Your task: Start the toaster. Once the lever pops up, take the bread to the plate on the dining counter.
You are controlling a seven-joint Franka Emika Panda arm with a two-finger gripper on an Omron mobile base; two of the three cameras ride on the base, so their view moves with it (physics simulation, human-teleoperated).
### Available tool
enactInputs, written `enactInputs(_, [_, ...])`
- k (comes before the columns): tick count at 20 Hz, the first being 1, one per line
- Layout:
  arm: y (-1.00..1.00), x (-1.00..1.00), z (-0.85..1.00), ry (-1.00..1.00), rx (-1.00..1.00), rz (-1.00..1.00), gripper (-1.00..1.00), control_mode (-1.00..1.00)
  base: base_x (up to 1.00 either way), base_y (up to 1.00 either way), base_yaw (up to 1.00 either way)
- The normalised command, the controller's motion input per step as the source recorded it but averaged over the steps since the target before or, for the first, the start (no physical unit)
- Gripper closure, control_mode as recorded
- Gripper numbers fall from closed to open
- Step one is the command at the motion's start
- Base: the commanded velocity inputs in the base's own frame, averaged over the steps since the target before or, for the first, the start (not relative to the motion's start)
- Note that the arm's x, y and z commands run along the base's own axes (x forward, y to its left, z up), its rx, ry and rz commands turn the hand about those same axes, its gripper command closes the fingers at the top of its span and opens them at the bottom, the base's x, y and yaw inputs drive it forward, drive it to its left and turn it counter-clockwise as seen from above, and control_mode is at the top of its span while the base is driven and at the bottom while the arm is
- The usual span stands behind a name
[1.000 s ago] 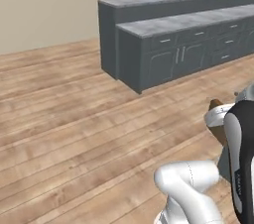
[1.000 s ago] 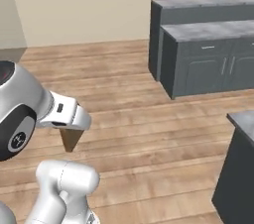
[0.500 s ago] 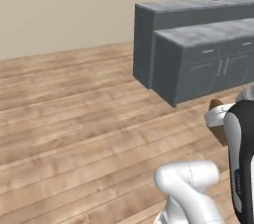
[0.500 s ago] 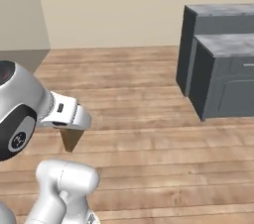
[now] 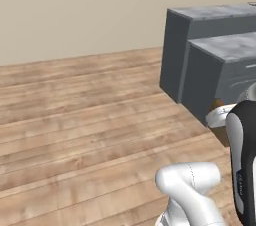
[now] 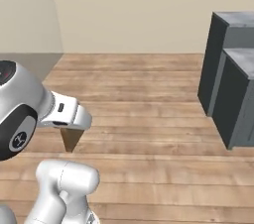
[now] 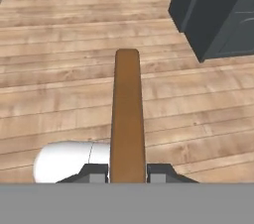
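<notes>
My gripper [image 7: 127, 172] is shut on the bread [image 7: 127, 114], a brown slice seen edge-on that runs up from between the two fingertips [image 7: 96, 172]. From the right base view the bread [image 6: 71, 139] hangs below the white hand [image 6: 69, 116], above the wooden floor. In the left base view a brown corner of the bread [image 5: 222, 134] peeks out beside the hand [image 5: 220, 116]. The dining counter [image 5: 175, 55], a tall dark grey block with a marble top, stands ahead to the right [image 6: 218, 54]. The toaster and the plate are out of view.
A lower grey-topped island [image 5: 220, 80] with drawer fronts stands against the dining counter's near side [image 6: 238, 99]. Wide wooden floor [image 5: 75, 120] stretches to the left, bounded by a beige wall [image 5: 75, 10]. A wall corner juts out at the far left [image 6: 25, 15].
The whole picture has shifted: the base has turned, so the counters slid to the right in both base views. The bread stays held in the shut gripper.
</notes>
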Motion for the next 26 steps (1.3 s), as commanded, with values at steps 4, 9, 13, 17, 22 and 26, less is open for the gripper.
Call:
enactInputs(4, [0.0,0.0,0.0,0.0,0.0,0.0,1.0,1.0,1.0,0.08,0.13])
enactInputs(9, [0.0,0.0,0.0,0.0,0.0,0.0,1.0,1.0,1.0,0.01,0.1])
enactInputs(13, [0.0,0.0,0.0,0.0,0.0,0.0,1.0,1.0,1.0,0.0,0.09])
enactInputs(17, [0.0,0.0,0.0,0.0,0.0,0.0,1.0,1.0,1.0,0.0,0.07])
enactInputs(22, [0.0,0.0,0.0,0.0,0.0,0.0,1.0,1.0,1.0,0.0,0.06])
enactInputs(26, [0.0,0.0,0.0,0.0,0.0,0.0,1.0,1.0,1.0,0.0,0.01])
